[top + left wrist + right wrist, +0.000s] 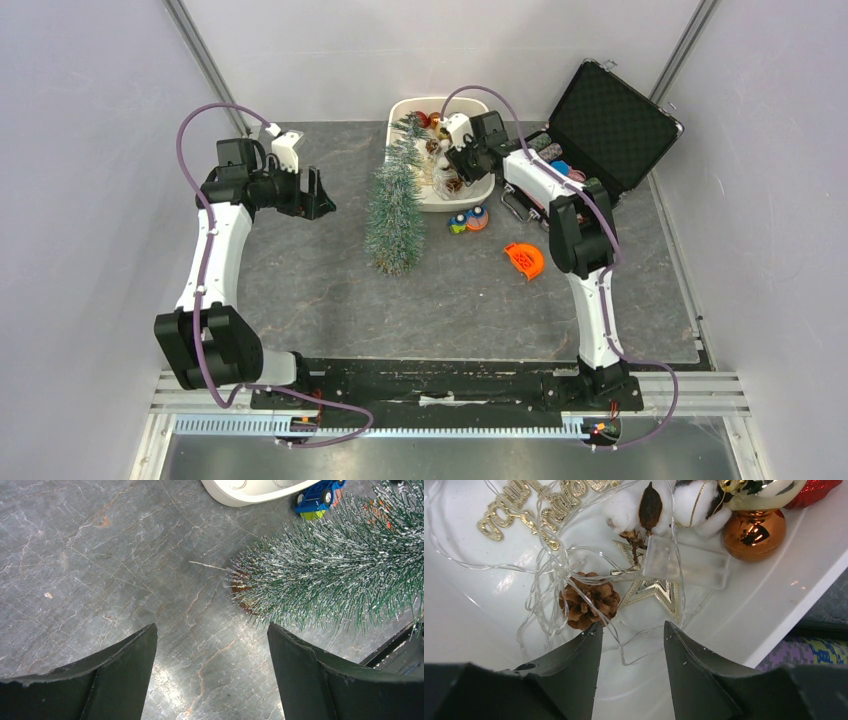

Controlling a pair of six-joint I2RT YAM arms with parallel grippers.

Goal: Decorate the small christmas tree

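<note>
The small christmas tree (396, 205), frosted green and bristly, stands on the grey table with its tip by the white tub (402, 110); its branches show in the left wrist view (345, 565). My left gripper (318, 194) is open and empty, left of the tree, above bare table (210, 630). My right gripper (455, 165) is open over the tub (774, 605). Between its fingers lies a thin clear light wire (634, 645). Just ahead lie a pine cone (589, 600), a gold star (649, 592), a clear box (686, 560), a copper ball (754, 532), cotton bolls (624, 507) and gold lettering (524, 505).
An open black case (610, 120) stands at the back right with small items inside. A blue toy car (458, 222) and a round toy (477, 217) lie by the tub; the car shows in the left wrist view (316, 495). An orange piece (525, 259) lies right of the tree.
</note>
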